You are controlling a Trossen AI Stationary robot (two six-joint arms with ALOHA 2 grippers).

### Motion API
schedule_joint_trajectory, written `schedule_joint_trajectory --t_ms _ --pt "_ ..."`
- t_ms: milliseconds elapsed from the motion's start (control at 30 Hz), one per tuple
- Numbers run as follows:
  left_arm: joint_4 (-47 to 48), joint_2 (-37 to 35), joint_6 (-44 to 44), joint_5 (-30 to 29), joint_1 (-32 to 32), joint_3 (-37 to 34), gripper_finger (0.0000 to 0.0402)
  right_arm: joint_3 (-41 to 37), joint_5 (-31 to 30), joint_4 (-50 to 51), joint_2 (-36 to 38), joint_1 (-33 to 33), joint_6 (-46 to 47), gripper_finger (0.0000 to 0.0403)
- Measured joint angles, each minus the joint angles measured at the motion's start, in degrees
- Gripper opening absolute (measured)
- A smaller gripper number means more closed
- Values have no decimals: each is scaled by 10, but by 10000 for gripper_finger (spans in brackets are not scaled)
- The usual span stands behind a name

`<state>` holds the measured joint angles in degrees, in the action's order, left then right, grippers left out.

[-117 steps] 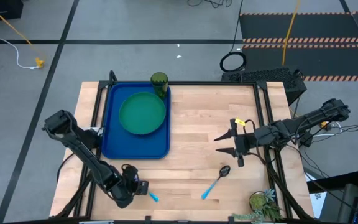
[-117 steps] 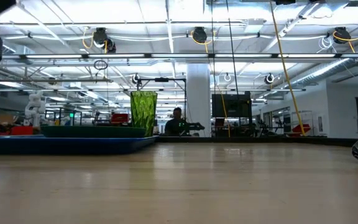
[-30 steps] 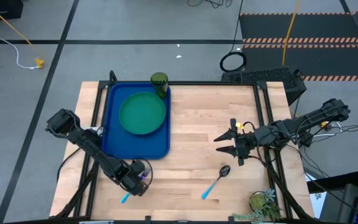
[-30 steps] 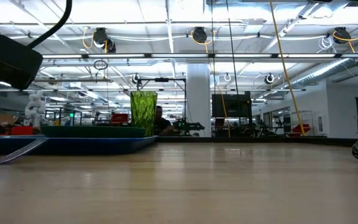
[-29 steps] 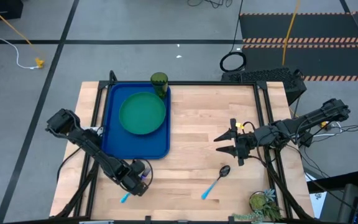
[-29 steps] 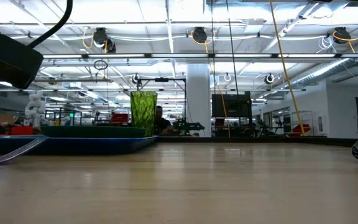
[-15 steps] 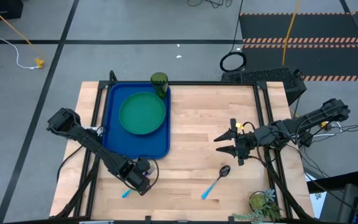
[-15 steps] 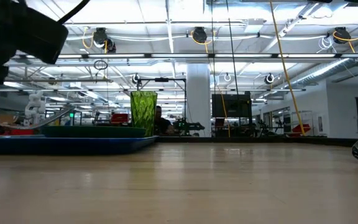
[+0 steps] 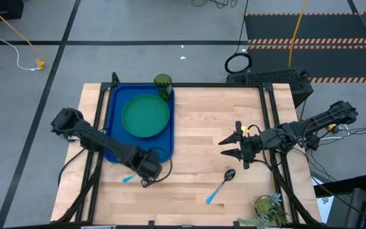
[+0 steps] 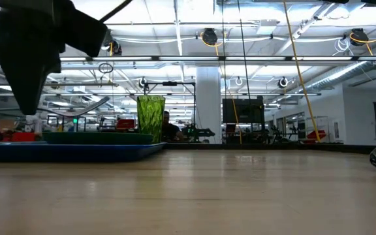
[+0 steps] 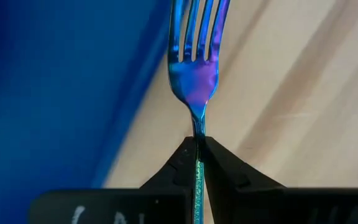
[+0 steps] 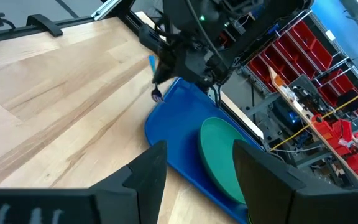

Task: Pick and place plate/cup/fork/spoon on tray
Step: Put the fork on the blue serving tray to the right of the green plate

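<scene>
The fork (image 11: 194,74) has a shiny blue-purple tined head and a light blue handle (image 9: 128,179). My left gripper (image 9: 148,169) is shut on it just off the near right corner of the blue tray (image 9: 116,149). On the tray sit the teal plate (image 9: 146,116) and, at the far right corner, the green cup (image 9: 162,84). The spoon (image 9: 221,184) lies flat on the table near the front edge. My right gripper (image 9: 226,148) hangs open just beyond the spoon, with nothing in it. My left gripper pinches the fork's thin neck (image 11: 197,127), just behind the tined head, between its two fingertips (image 11: 182,163). The fingers come from above and lie across the fork. The fork is lifted clear of the table, roughly level, with the handle sticking out toward the table's left.
Bare wood lies between the tray and the spoon. A small potted plant (image 9: 269,207) stands at the near right corner. The low view shows the tray's rim (image 10: 70,151) with the cup (image 10: 151,117) upright behind it.
My left gripper has risen and gone toward the table's far edge, up to the tray's near right corner, still shut on the fork. The fork has gone from table height to above the tray's rim, and its handle has swung round toward the left.
</scene>
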<state>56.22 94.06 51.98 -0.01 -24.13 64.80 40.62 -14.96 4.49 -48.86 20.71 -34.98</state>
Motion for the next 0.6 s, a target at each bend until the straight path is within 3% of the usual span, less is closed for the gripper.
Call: schedule_joint_trajectory --t_ms 600 --pt "57 0 -334 -20 159 6 19 0 0 -4 0 -52 -12 176"
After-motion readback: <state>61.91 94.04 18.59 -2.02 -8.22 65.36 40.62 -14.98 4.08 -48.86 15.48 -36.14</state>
